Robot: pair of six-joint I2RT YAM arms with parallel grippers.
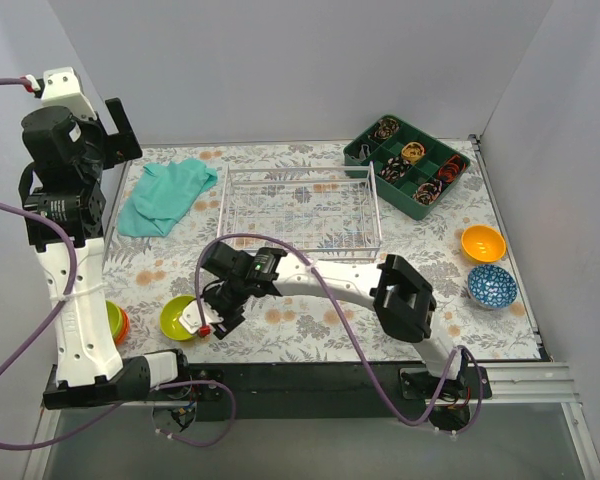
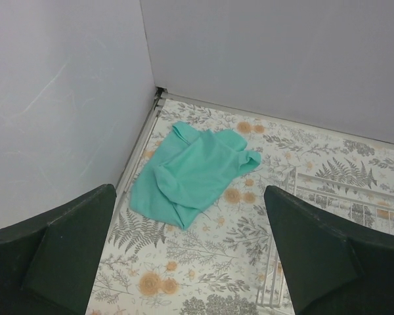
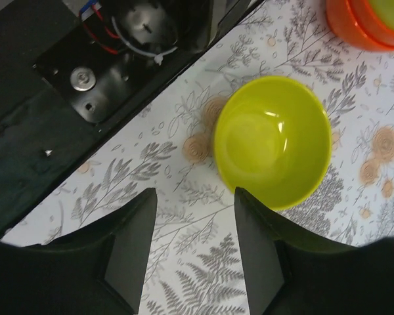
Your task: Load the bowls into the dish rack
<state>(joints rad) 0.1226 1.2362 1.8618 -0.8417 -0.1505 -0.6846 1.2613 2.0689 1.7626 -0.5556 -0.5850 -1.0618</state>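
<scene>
Left gripper (image 2: pixel 189 191): raised, jaws apart, holding nothing. Five bowls counted. A nested pair (image 1: pixel 113 319) sits at the left edge. One lime bowl (image 1: pixel 178 317), glossy and upright, lies just ahead of the right gripper (image 1: pixel 206 322), whose jaws are spread and clear of it. One wire dish rack (image 1: pixel 300 171) stands mid-table. An orange bowl (image 1: pixel 483 243) and a blue patterned bowl (image 1: pixel 492 287) are at far right.

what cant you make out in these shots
- Orange round bowl holding a green bowl: top view, mostly hidden behind the left arm; right wrist view, cut off by the top edge.
- Items in the dark green compartment tray: top view, too small to identify.
</scene>
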